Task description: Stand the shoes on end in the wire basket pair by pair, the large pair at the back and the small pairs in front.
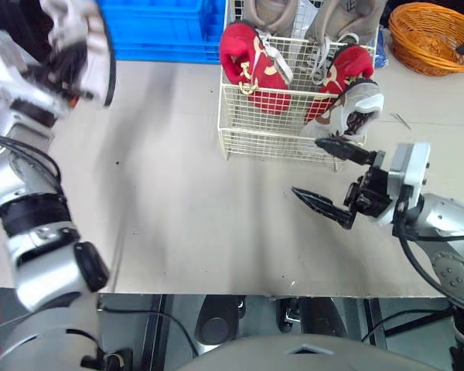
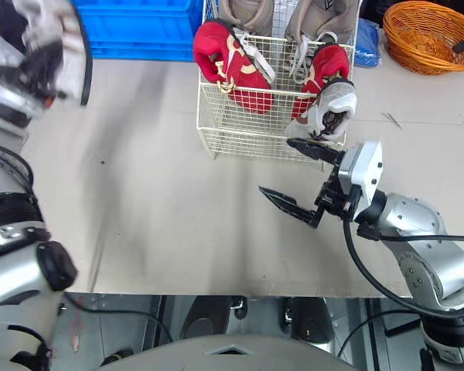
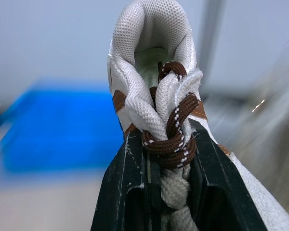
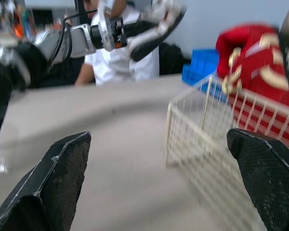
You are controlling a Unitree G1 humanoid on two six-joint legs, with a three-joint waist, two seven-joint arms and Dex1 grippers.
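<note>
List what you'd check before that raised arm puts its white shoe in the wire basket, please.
1. Grip: left end effector shut on the white mesh shoe with brown laces: ok.
2. Clearance: right end effector open, close to the cream wire basket at its front corner, possibly in the way: not ok.
3. Back row: large beige shoes standing: ok.
4. Front row: red shoes standing: ok.
5. Free slot beside the matching white shoe at the front right corner: cannot tell.
</note>
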